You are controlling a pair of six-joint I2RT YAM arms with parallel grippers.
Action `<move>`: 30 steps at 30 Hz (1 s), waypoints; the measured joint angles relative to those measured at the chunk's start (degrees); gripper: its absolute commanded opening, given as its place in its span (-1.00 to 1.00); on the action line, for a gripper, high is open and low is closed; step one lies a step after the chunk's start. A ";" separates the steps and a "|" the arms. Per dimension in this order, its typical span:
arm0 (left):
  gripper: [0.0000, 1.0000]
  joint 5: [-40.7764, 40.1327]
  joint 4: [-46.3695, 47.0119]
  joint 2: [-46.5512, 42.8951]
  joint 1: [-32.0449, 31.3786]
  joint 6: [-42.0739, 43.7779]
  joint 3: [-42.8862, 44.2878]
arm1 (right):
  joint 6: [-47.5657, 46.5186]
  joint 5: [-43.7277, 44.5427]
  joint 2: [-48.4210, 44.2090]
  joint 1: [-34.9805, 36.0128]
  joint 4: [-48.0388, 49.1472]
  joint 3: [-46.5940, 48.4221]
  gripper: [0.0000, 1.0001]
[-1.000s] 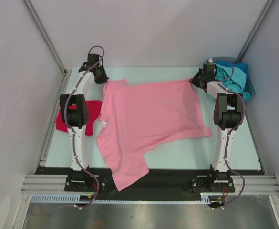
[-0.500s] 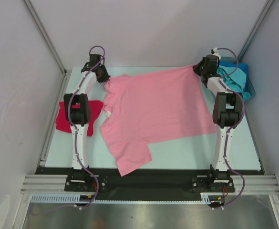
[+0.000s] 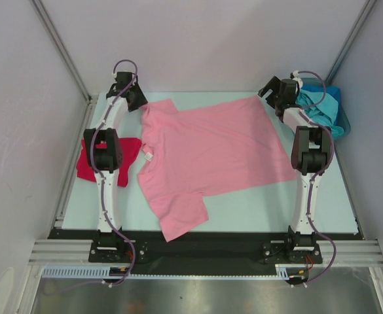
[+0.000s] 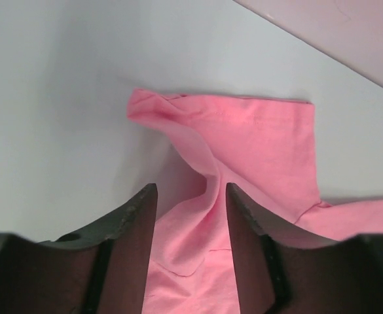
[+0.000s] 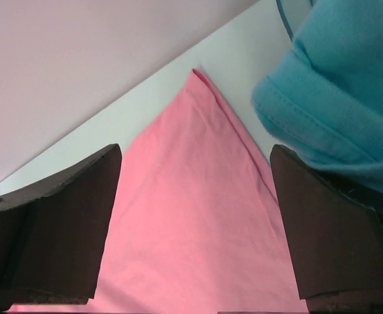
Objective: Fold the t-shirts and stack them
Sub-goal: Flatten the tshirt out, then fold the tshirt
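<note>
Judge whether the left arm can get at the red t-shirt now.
Probably yes: the red t-shirt lies uncovered beside that arm's elbow, though its open fingers, at the pink t-shirt, must fold well back.

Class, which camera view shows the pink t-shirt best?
The top external view: the pink t-shirt lies spread out, nearly its whole outline visible. The left wrist view shows only a rumpled sleeve, and the right wrist view shows only one flat corner.
</note>
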 measured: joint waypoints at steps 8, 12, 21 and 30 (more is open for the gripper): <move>0.12 -1.42 0.00 -4.46 -0.09 -0.61 -3.67 | 3.06 0.83 -9.64 1.18 1.70 -11.74 0.99; 0.12 -0.70 -0.09 -10.32 -0.92 -1.60 -6.49 | 4.26 1.68 -18.80 3.74 2.64 -18.14 1.00; 0.10 1.75 5.22 -33.33 -12.76 -3.54 -27.23 | 5.84 2.38 -42.38 7.02 -2.40 -32.28 0.99; 0.04 0.31 13.73 -48.13 -25.79 -10.82 -63.23 | 13.79 8.68 -64.11 6.40 -9.77 -57.09 0.99</move>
